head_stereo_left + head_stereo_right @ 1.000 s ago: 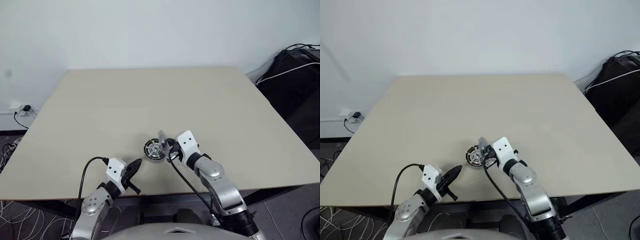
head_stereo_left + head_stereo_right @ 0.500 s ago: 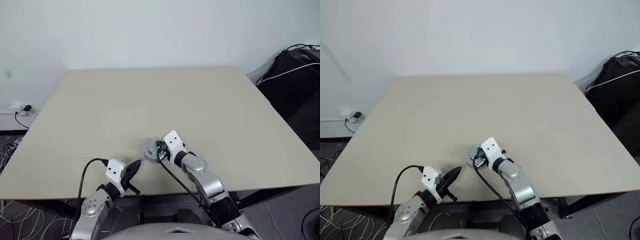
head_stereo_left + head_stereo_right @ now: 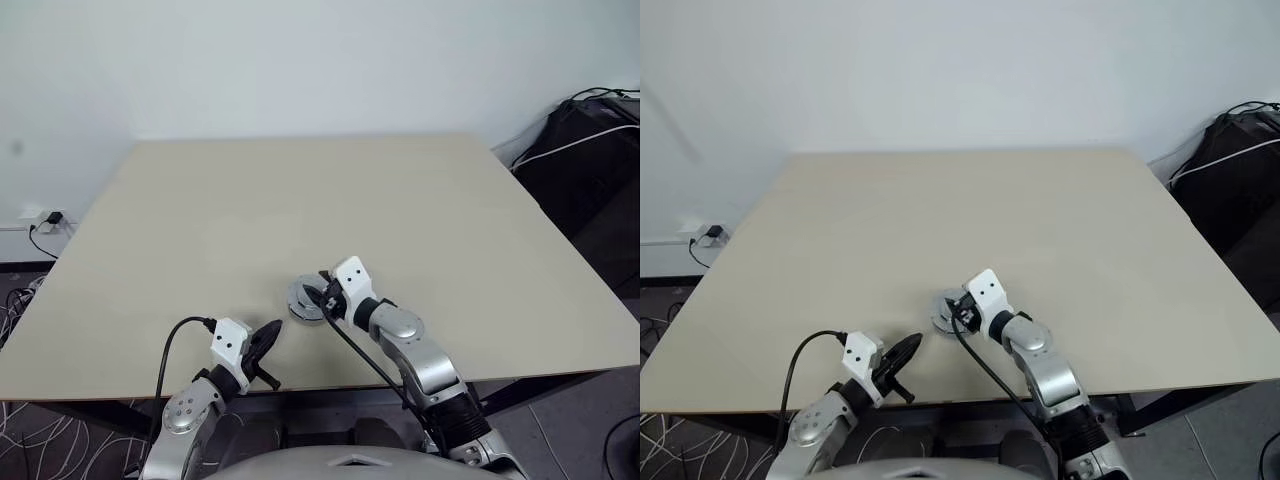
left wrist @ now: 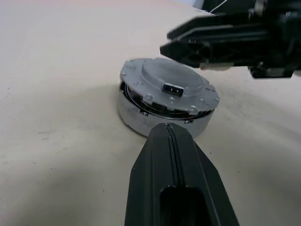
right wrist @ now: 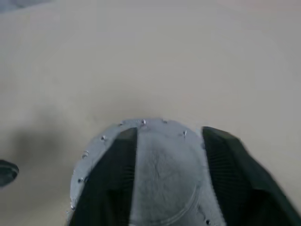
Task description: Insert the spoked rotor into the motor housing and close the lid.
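On the beige desk (image 3: 420,200) near its front edge, the lid (image 4: 171,84) sits slightly askew on the motor housing (image 4: 141,123), rigid smooth metal, probably best pressed flat; my right gripper (image 5: 167,183) straddles it with jaws parted, my left gripper (image 4: 171,183) is closed and empty.

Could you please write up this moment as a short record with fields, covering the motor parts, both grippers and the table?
lid: light-grey disc lying on top of the motor housing, slightly askew, a dark gap showing along one side
motor housing: grey drum standing on the table
right gripper: over the lid, fingers open, one on each side of the raised centre
left gripper: shut, pointing at the housing, apart from it
table: beige top
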Controlling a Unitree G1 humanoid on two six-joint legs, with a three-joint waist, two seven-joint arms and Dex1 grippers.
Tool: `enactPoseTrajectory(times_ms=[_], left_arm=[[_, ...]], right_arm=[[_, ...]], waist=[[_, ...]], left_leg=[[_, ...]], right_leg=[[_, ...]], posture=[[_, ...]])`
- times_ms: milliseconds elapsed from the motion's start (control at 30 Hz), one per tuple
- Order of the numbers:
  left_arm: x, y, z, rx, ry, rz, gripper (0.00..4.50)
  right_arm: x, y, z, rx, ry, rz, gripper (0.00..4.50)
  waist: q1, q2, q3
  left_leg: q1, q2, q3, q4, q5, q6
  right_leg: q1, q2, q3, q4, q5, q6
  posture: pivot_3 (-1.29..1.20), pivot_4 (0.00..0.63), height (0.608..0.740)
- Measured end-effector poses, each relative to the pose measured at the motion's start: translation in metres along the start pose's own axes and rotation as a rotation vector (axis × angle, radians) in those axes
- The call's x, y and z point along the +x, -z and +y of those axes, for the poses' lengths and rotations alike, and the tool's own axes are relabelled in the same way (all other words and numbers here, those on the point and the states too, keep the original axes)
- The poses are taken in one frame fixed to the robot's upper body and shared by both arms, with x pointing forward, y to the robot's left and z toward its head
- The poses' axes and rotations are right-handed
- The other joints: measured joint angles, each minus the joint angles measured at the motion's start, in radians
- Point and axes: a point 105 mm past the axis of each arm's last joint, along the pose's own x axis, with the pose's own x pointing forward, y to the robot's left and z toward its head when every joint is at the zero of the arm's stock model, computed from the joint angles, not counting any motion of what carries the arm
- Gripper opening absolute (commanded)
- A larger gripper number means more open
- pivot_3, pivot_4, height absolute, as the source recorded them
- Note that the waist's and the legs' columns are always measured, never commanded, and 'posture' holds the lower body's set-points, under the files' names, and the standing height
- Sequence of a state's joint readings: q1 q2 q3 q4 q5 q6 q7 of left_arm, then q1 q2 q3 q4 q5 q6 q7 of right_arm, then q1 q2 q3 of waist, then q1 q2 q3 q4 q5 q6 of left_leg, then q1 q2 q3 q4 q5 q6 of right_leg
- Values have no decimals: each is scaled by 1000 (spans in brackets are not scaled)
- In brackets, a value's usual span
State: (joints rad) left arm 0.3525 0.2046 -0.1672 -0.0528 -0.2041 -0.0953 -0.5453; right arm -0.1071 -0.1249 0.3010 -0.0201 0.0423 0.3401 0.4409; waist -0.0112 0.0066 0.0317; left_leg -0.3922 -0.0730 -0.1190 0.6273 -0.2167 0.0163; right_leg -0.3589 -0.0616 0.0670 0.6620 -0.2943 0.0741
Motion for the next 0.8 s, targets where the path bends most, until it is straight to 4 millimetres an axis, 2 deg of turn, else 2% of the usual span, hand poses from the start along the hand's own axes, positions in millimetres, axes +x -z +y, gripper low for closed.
enactPoseTrajectory(times_ms=[133,433,767,800], left_arm=[[0,0,0,-1,1,1,0],[2,-5,-1,1,2,-7,0],[2,-5,0,-3,-14,-9,0],[2,-5,0,-3,-15,-9,0]], right_arm=[[0,5,4,9,-14,19,4479],[2,12,12,7,-52,52,4479],[8,23,6,7,-46,104,4479],[9,23,6,7,-47,105,4306]], waist=[[0,0,0],[0,0,0],[0,0,0],[0,0,0]], left_leg=[[0,0,0,0,0,0],[0,0,0,0,0,0],[0,0,0,0,0,0],[0,0,0,0,0,0]], right_leg=[[0,0,0,0,0,0],[0,0,0,0,0,0],[0,0,0,0,0,0],[0,0,0,0,0,0]], posture=[[0,0,740],[0,0,740],[0,0,740],[0,0,740]])
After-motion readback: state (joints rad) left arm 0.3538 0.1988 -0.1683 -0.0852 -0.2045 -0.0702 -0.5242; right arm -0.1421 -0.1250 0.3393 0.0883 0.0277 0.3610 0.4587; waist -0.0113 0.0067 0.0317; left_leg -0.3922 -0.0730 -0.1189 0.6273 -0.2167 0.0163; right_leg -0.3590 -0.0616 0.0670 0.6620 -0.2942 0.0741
